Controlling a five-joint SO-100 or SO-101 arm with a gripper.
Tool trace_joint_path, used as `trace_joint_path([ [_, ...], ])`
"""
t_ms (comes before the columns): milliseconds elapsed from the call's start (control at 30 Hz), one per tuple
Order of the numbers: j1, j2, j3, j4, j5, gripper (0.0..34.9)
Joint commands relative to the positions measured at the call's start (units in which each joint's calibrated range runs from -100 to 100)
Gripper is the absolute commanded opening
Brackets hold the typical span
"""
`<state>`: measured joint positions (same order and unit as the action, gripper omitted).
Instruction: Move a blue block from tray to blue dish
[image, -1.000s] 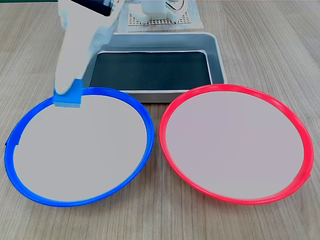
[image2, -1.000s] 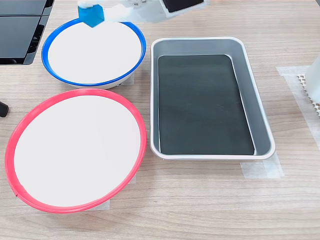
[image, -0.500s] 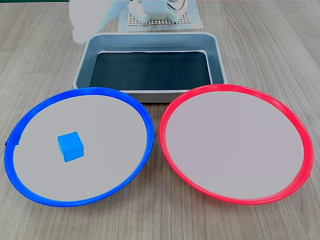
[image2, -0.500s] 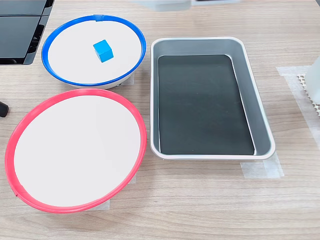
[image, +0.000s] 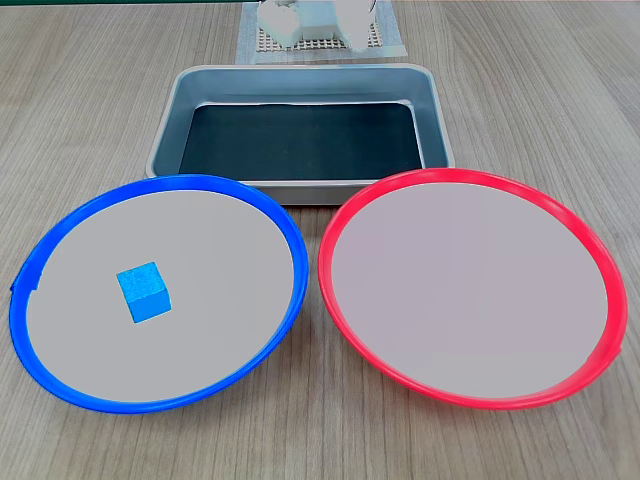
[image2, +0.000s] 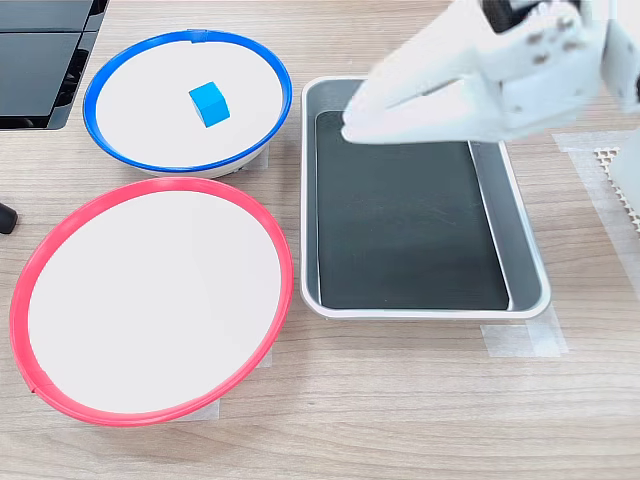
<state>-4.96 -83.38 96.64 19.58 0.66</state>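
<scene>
The blue block (image: 142, 291) lies on the pale surface of the blue dish (image: 215, 300), left of centre in the first exterior view. In the second exterior view the blue block (image2: 208, 103) rests in the upper middle of the blue dish (image2: 140, 125). The tray (image: 432, 115) holds nothing on its black bottom. In the second exterior view my white gripper (image2: 348, 128) hangs blurred over the far end of the tray (image2: 522, 235), its jaws closed to a point with nothing between them. It is well clear of the block. The first exterior view does not show the gripper.
A red-rimmed plate (image: 470, 290) of the same size sits beside the blue dish, also bare (image2: 150, 300). The arm's white base (image: 310, 20) stands on a mesh mat behind the tray. Dark equipment (image2: 40, 60) sits at the second exterior view's upper left.
One second ago the gripper held the block over the blue dish's rim. It let go, the block landed on the dish, and the gripper has swung back over the tray.
</scene>
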Motion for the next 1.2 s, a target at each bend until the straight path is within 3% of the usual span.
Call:
trace_joint_path([
  [0, 1.1, -10.9, 3.4, 11.3, 0.8, 0.0],
  [100, 1.5, -15.5, 3.4, 18.5, 0.9, 0.0],
  [333, 3.6, -15.6, 3.4, 27.3, 1.9, 0.0],
  [700, 5.2, -15.7, 3.4, 27.9, -5.2, 0.0],
  [1167, 8.9, -15.7, 3.4, 28.4, -7.5, 0.3],
])
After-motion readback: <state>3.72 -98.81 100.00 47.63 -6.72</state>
